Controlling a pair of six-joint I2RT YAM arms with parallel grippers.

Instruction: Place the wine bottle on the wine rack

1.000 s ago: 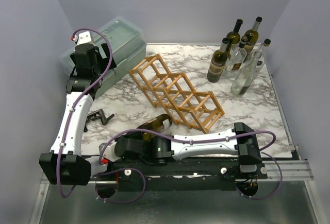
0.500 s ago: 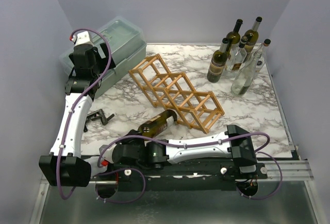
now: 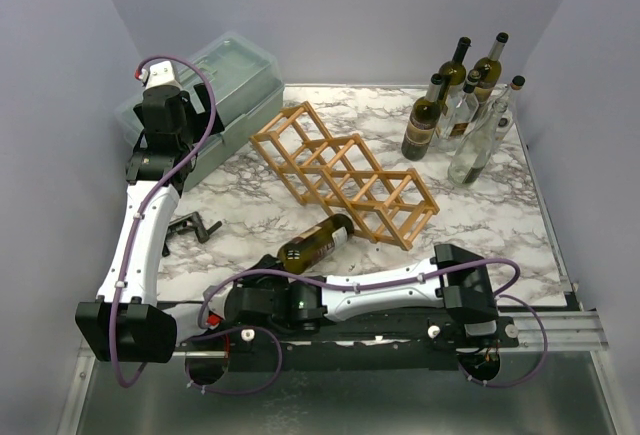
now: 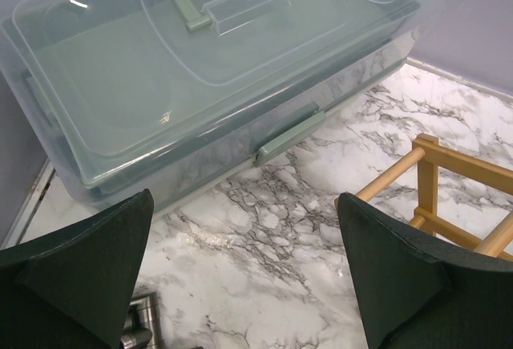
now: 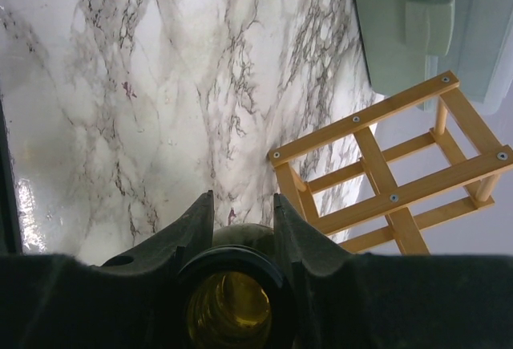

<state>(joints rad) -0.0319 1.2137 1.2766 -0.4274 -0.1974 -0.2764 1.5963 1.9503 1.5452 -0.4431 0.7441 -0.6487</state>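
A: Entry one, the bottle. What has changed since a second ago?

B: Bottle (image 3: pixel 318 243): dark green, lying low, neck toward the arm bases, base toward the rack (image 3: pixel 345 177). It has slid right and farther in. Its base is now against or just beside the rack's near long side; I cannot tell whether they touch. It is not in any cell.

A: Rack?

B: Its near end has swung slightly away from the arms. It lies diagonally across mid-table, as before.

A: Claws?

B: Right claw (image 5: pixel 239 201): clamped on the bottle's neck, one finger on each side of the glass. Its arm lies lower and flatter along the near edge than before. Left claw (image 4: pixel 244 277): fingers wide apart, holding nothing, above the marble beside the box (image 4: pixel 200 68). It is unchanged.

A: Edges and room?

B: Table (image 3: pixel 500 230): bare marble from the rack's near end out to the right edge, plus a strip between the rack and the spare bottles (image 3: pixel 462 105) in the far right corner. The rack's far-left corner is close to the box. A small black object (image 3: pixel 192 225) sits at the left, apart from the bottle. Walls stand close on the left, back and right.
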